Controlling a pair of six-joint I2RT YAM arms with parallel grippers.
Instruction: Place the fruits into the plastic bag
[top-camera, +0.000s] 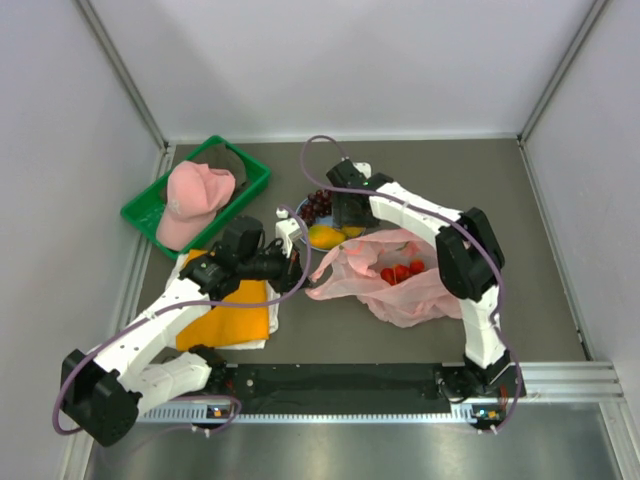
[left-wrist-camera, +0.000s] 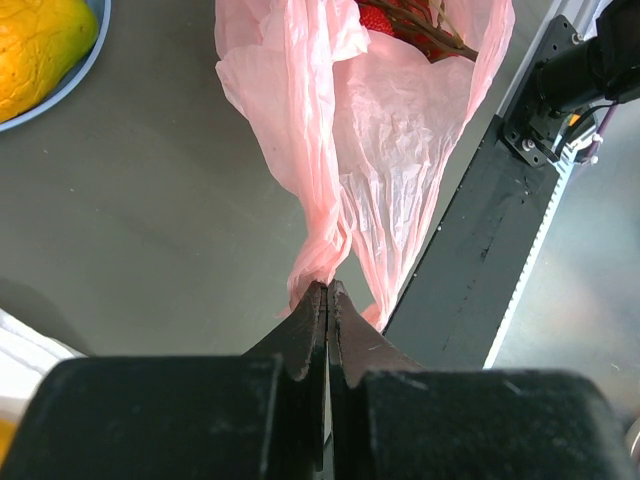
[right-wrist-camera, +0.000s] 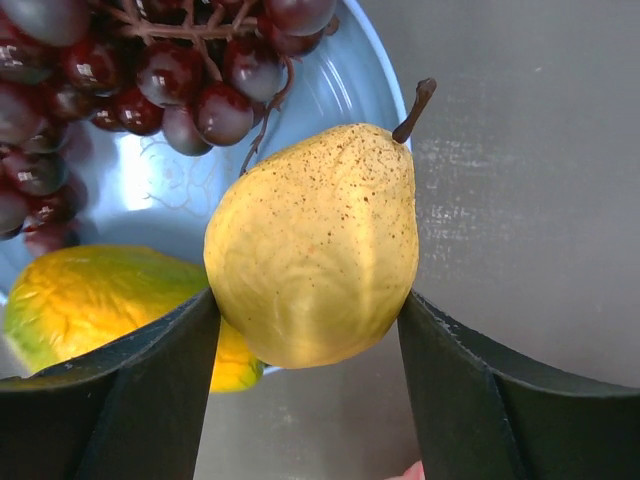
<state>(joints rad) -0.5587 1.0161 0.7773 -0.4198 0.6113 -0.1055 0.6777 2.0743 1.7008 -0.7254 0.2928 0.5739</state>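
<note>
Right wrist: right gripper (right-wrist-camera: 310, 312) clasps pear (right-wrist-camera: 315, 235); best lifted straight, clear of grapes (right-wrist-camera: 150, 80). Also: left gripper (left-wrist-camera: 327, 300) clenched on plastic bag (left-wrist-camera: 390, 150).

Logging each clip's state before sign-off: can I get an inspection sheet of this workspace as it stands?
Surface: grey matte table.
Job's things: pink plastic bag with red fruits inside; grapes and mango on the blue plate; pear at the plate's edge.
Clutter: pink cap in a green tray; folded orange cloth under the left arm.
Grippers: left gripper shut on the bag's edge; right gripper has its fingers on either side of the pear, grip not confirmed.
Cables: purple cables run along both arms, one looping above the plate.
Surroundings: pale walls on three sides; black base bar at the near edge.
</note>
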